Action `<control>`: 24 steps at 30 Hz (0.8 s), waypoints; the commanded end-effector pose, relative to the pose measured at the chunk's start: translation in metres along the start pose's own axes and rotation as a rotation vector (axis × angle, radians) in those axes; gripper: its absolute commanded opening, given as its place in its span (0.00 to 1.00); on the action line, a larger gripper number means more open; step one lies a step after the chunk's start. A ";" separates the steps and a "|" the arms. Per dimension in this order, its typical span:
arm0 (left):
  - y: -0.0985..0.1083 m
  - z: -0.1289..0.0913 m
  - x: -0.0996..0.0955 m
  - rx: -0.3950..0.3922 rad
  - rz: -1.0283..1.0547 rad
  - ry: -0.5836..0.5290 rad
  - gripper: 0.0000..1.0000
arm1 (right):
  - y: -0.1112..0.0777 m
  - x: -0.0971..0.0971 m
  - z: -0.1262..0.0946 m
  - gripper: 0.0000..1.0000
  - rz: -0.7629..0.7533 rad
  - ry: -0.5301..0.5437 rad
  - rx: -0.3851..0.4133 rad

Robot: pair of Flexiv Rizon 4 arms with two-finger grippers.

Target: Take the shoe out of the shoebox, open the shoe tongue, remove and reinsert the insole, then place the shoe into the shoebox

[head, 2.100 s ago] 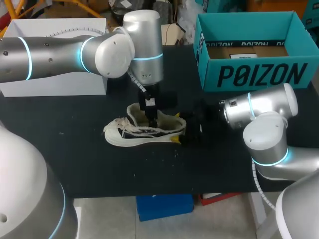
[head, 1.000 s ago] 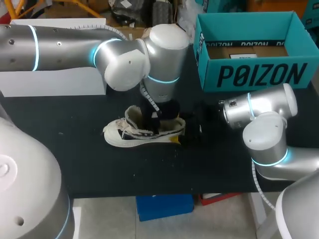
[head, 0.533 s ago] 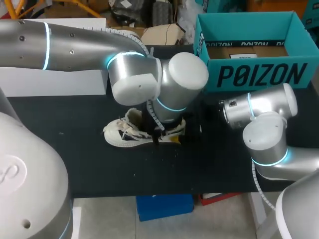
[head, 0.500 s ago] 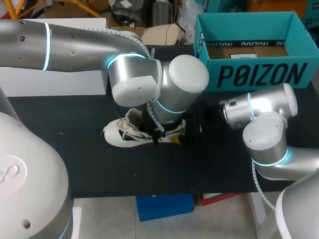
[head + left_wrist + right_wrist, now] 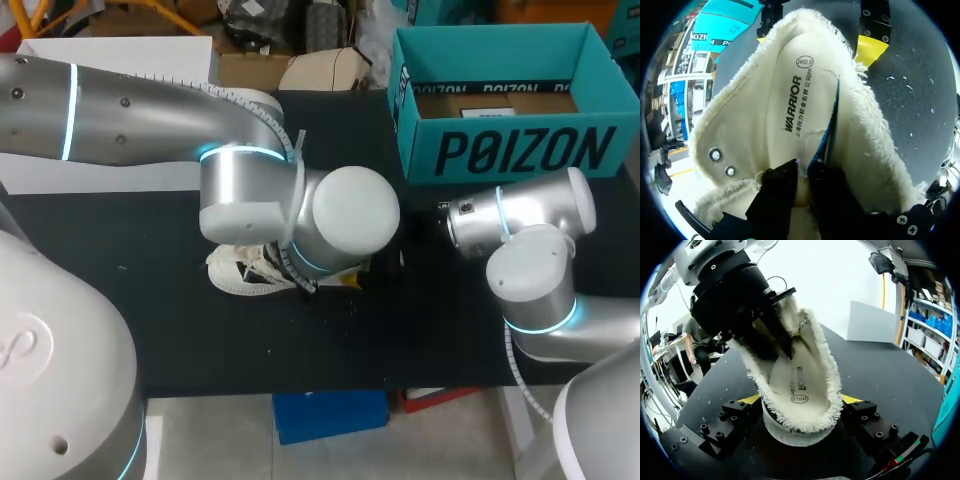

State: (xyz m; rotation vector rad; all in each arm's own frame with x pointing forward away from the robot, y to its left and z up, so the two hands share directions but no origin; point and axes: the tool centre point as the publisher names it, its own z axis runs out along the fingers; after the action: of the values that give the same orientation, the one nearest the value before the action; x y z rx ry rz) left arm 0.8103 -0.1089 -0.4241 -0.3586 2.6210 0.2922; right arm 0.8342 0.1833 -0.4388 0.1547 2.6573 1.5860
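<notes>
A white low shoe (image 5: 236, 271) with a fleece lining lies on the black table (image 5: 150, 330); only its toe shows past my left arm (image 5: 300, 215). My left gripper (image 5: 802, 176) is shut on the white printed insole (image 5: 790, 100), pinching its blue-edged side. In the right wrist view the insole (image 5: 799, 375) lies flat in the heel (image 5: 790, 432). My right gripper (image 5: 800, 401) straddles that heel, one yellow-tipped finger pressed against each side. The teal shoebox (image 5: 500, 150) stands open at the back right.
A white box (image 5: 110, 170) stands at the back left behind my left arm. My right arm's elbow (image 5: 530, 260) sits just in front of the shoebox. Bare black tabletop runs along the front edge.
My left arm's wrist has swung down and forward over the shoe, hiding the heel and the insole from above. Its fingers have closed further. The right arm has kept still.
</notes>
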 end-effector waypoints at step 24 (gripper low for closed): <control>0.013 0.003 0.001 0.231 0.100 0.251 0.00 | -0.004 -0.003 -0.002 0.00 0.003 -0.002 0.003</control>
State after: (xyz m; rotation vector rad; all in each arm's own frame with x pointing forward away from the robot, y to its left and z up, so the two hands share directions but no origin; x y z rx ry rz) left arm 0.8079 -0.1102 -0.4258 -0.2112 2.8726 0.0471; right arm 0.8338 0.1838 -0.4381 0.1563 2.6564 1.5877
